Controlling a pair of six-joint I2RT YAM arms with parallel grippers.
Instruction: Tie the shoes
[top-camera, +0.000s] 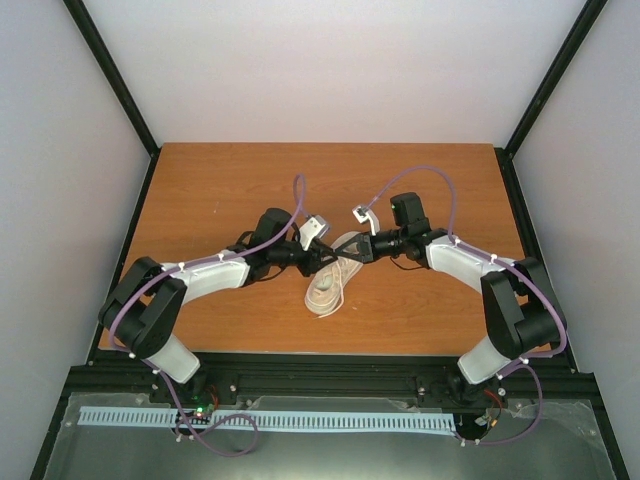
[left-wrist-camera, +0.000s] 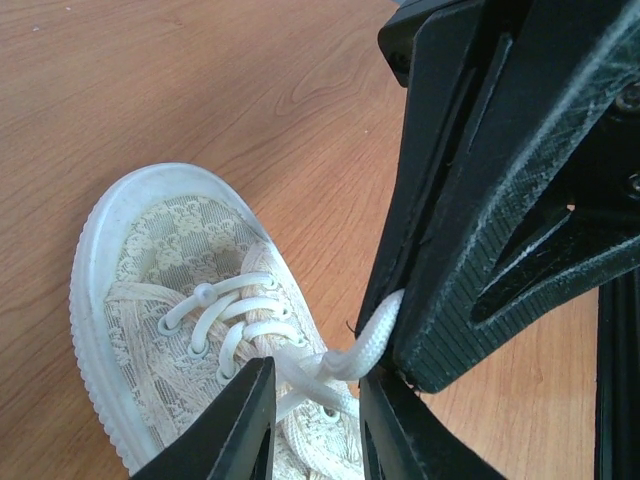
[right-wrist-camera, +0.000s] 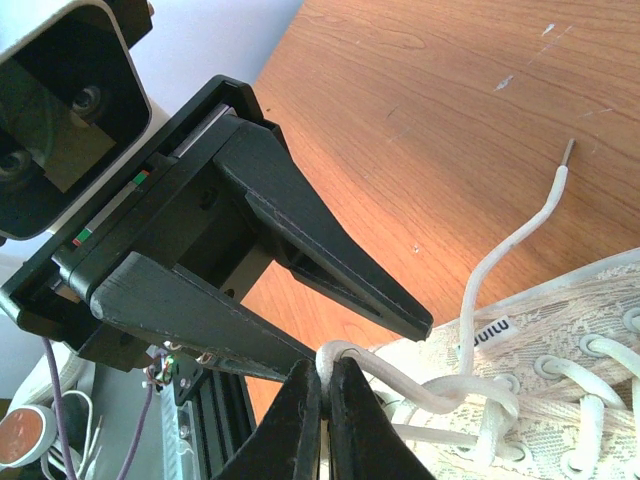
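I see the shoe (top-camera: 325, 290) lying slantwise on the table (top-camera: 220, 190), about midway across and nearer the front edge than the back. Both arms reach in from the sides and meet over its far end, so from above that end is covered by them. My right gripper (right-wrist-camera: 325, 365) is pinched on a loop of lace (right-wrist-camera: 440, 395) just above the knotted crossing, its fingers all but touching with only the cord between them. My left gripper (left-wrist-camera: 318, 375) stands partly open, neither wide nor narrow, with the lace running up through the gap. I cannot tell whether either finger touches it. The two grippers are nearly nose to nose. In the left wrist view the right gripper's black body fills the right side, while the rear of the shoe is out of frame, leaving the toe cap and front eyelets in sight. In the right wrist view the left gripper and its camera (right-wrist-camera: 70, 110) block the upper left. A loose lace end (right-wrist-camera: 510, 245) curls off the shoe onto bare wood, its tip clear of both grippers. Purple cables (top-camera: 430, 175) arch above each arm, and pale walls (top-camera: 330, 60) close in the table.
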